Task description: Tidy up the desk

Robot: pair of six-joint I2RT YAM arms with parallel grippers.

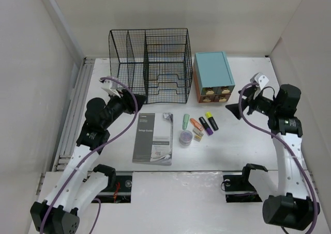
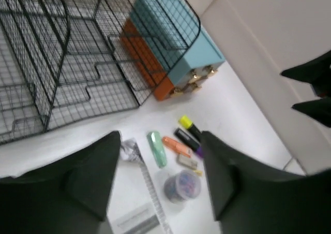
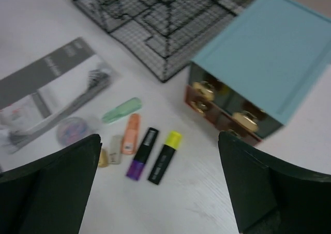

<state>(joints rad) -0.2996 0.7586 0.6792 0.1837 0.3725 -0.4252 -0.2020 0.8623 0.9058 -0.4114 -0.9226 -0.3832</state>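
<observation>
white matte laminate, the desk (image 1: 248, 141) spreads under and ahead of both hands. it looks rigid and fixed, so it is probably nothing to grasp, only a smooth floor on which light things will slide. the left gripper (image 2: 160, 136) hangs about half open with nothing in it, and the right gripper (image 3: 159, 139) wide open, also empty. just beyond and below both sets of fingers lie 4 highlighters (image 1: 205, 126), likely light, stiff and slick, best pinched across the middle of the barrel. the booklet (image 1: 152, 138), below the left gripper, lies flat and thin; a free edge seems its only purchase. the wire-mesh organizer (image 1: 150, 63) stands close ahead of the left gripper, the teal drawer box (image 1: 212, 71) ahead of the right. bare desk lies beneath the right gripper, and a white wall (image 1: 310, 63) crowds its outer side.
</observation>
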